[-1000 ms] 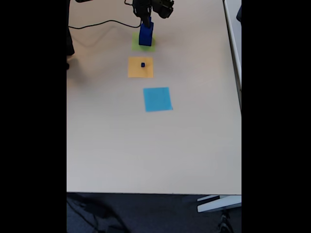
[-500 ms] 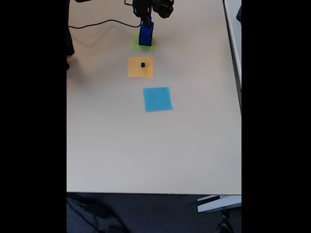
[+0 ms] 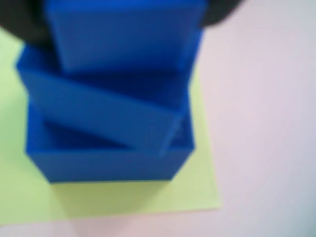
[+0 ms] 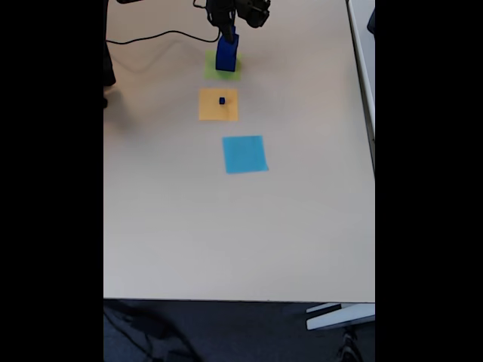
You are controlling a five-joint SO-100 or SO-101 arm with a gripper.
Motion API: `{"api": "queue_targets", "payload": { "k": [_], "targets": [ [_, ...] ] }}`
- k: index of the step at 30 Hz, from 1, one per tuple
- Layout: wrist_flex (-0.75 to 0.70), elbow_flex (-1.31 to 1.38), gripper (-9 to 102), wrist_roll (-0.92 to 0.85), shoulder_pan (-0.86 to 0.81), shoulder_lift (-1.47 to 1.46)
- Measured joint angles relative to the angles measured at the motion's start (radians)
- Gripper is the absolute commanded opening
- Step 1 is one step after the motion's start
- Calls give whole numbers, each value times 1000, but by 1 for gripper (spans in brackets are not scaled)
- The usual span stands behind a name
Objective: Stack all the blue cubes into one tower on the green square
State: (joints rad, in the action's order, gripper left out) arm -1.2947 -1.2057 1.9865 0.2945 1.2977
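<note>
At the far end of the pale surface (image 4: 241, 226) in the fixed view, a stack of blue cubes (image 4: 226, 56) stands on the green square (image 4: 213, 69), with the dark tool (image 4: 228, 34) right at the stack's top. Whether its jaws are clamped on the top cube or parted around it, I cannot tell (the arm's body hides them). Nearer along the same line lies an orange square (image 4: 207, 105) with a tiny blue cube (image 4: 222, 100) sitting on it, close to its middle. Nearer again, and a little to the right, lies a light blue square (image 4: 244, 154) with nothing on it. A black cable (image 4: 151, 35) curves across the far left of the surface.

From the wrist view the stack (image 3: 108, 118) is blurred and very close: a broad bottom cube (image 3: 113, 165) rests on the green square (image 3: 197, 182), and the cube above it (image 3: 98, 111) sits turned at an angle to it. A third blue block (image 3: 123, 34) rises above those at the top edge, flanked by dark blurred shapes at the upper corners.
</note>
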Motion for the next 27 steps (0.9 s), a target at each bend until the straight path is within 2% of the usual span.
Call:
{"api": "queue_targets", "payload": {
  "k": [12,27],
  "targets": [
    [2,21,26,8,12,-14],
    [-9,44,25,-5,12,-25]
  ]
}}
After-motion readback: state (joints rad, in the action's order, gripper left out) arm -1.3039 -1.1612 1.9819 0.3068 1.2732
